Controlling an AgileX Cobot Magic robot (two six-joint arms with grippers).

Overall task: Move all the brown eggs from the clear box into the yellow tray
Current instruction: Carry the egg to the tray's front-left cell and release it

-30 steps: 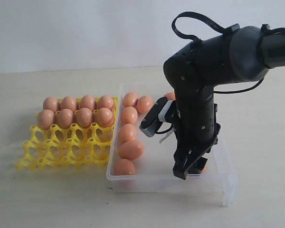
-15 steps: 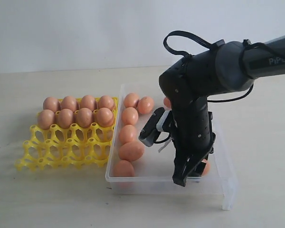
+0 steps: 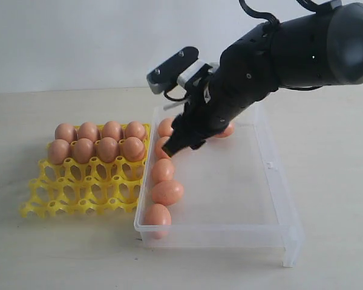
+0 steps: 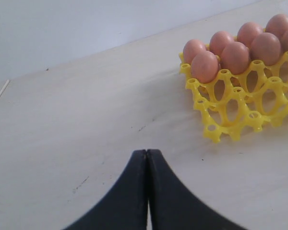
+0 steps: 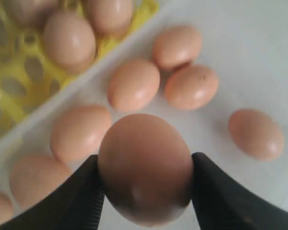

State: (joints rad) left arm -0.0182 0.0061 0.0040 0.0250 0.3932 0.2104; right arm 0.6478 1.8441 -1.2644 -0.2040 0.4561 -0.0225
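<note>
**Right end effector** (image 5: pixel 145 194): clenched on one brown egg (image 5: pixel 144 167), with a black finger (image 5: pixel 81 196) pressed to each side of the shell. In the exterior view it (image 3: pixel 180 144) hangs in the air over the left part of the clear box (image 3: pixel 230 228), close to the wall that faces the yellow tray (image 3: pixel 78 188).

**Left end effector** (image 4: pixel 146 154): clenched, tips touching, nothing between them. It hangs over bare table (image 4: pixel 77 120), near a corner of the tray (image 4: pixel 216 134).

**Eggs:** seven loose eggs (image 5: pixel 133 84) lie on the box floor in the right wrist view. Most are lined along the box's left wall (image 3: pixel 167 192). Eight tray eggs (image 3: pixel 97 140) fill the two far rows of cups.

**Surface:** the table (image 3: pixel 48 254) is pale and matt, with faint scuffs. The tray sits on its left side and the box at its middle, just beside the tray. I cannot tell whether they touch.

**Room:** a plain white wall (image 3: pixel 78 42) stands behind the table's far edge.

**Change:** one second ago the right end effector stood low in the box's near right corner, jaws around an egg on the floor. It has since risen and crossed to the left side of the box with that egg, and the corner is bare. The tray's eight eggs are as before.
</note>
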